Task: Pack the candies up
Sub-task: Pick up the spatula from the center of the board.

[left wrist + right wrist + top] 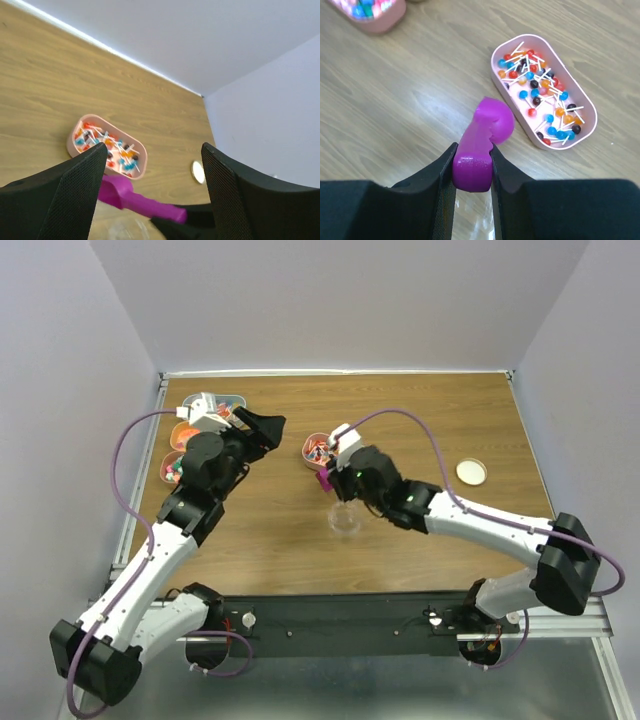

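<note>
Right wrist view: the right gripper [472, 159] pinches the handle of a magenta scoop [487, 122] firmly between its jaws. The scoop's bowl reaches out over the wooden table [410, 90], just beside a pink oval tray [526, 131]. The candies [540, 92], red, blue, orange and dark balls on white sticks, lie heaped inside that tray. A second pink tray [375, 22] holding more sweets shows at the upper left edge, well apart from the first.

From the left wrist, the left gripper [154, 150] hangs above the table with its jaws spread wide and nothing between them. Through the gap appear the oval tray, the scoop and a round cream lid [197, 171] farther off.

Seen from the top external camera, the left jaws point toward the oval tray from its left without touching it. Further candy trays [172, 468] sit at the table's left edge, partly hidden beneath the left arm. A clear round container [345, 521] stands on the table near the right gripper, on the side toward the arm bases. The lid lies alone well to the right.
</note>
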`<action>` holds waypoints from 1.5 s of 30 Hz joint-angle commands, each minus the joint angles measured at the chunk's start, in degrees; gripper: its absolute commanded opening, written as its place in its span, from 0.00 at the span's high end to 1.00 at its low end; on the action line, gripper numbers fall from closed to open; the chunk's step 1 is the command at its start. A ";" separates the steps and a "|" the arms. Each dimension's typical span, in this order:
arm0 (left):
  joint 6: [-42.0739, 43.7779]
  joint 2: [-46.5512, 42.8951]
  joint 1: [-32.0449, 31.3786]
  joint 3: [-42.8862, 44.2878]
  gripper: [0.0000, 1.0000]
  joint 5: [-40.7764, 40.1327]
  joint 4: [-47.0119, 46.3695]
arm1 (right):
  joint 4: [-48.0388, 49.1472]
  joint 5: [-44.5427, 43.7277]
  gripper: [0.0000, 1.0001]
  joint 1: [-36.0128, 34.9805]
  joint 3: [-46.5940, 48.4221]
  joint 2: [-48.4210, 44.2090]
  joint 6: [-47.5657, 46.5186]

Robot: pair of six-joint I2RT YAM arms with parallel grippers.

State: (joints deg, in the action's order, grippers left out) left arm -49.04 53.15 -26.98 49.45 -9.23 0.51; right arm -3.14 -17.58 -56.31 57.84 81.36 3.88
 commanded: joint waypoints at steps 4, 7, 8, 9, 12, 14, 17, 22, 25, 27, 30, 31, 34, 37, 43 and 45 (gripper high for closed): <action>6.32 -5.33 7.56 -7.17 0.17 11.43 -7.19 | -0.38 26.17 0.99 10.16 -0.45 -4.46 9.21; 5.71 -5.16 7.65 -10.24 0.17 14.24 -9.21 | -0.38 28.13 0.99 10.43 0.60 -2.36 9.83; 5.10 -5.16 7.65 -11.12 0.17 14.85 -9.74 | -0.21 28.30 0.99 10.52 1.04 -1.30 10.44; 4.83 -5.07 7.65 -13.13 0.17 16.43 -11.05 | -0.12 28.39 0.99 10.52 1.30 -0.86 10.79; 2.90 -5.42 7.65 -17.61 0.17 18.89 -13.25 | 1.28 27.78 0.99 10.87 2.53 0.11 13.08; 2.28 -6.56 7.65 -19.65 0.17 19.25 -13.96 | 1.99 26.82 0.99 11.40 3.24 -0.24 15.00; 1.75 -9.37 7.65 -22.64 0.19 18.38 -14.22 | 2.61 25.94 0.99 13.07 4.12 -1.29 17.64; 1.67 -12.80 7.56 -25.54 0.23 18.72 -11.41 | 4.72 24.53 0.99 17.37 3.59 -4.18 20.90; 1.05 -13.24 6.86 -27.29 0.24 21.62 -10.88 | 5.33 25.75 0.99 18.69 2.63 -5.42 22.39; -0.62 -13.16 5.89 -28.26 0.24 21.98 -11.06 | 6.90 26.90 0.99 18.96 1.22 -7.18 23.97; -4.83 -12.28 4.40 -29.32 0.23 20.67 -12.20 | 10.24 26.99 0.99 19.14 -1.41 -10.08 26.70; -6.49 -11.75 4.22 -30.28 0.24 20.49 -12.73 | 10.95 26.90 0.99 19.14 -2.03 -10.69 27.32; -13.00 -10.96 3.52 -31.87 0.27 19.70 -16.59 | 15.69 26.55 0.99 19.14 -6.41 -13.77 30.21; -18.45 -10.08 2.38 -31.53 0.28 17.41 -18.79 | 21.23 26.63 0.99 19.14 -11.32 -15.88 32.59; -27.23 -5.79 -0.69 -27.84 0.33 12.84 -20.11 | 29.14 28.75 0.99 19.14 -17.06 -16.24 34.35; -28.91 -4.02 -1.49 -26.78 0.37 12.14 -20.29 | 30.99 28.66 0.99 19.14 -18.55 -16.50 34.35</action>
State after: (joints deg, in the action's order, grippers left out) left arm -70.32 45.87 -26.68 19.53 6.96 -16.97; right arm 18.87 9.76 -37.28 41.95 65.69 36.27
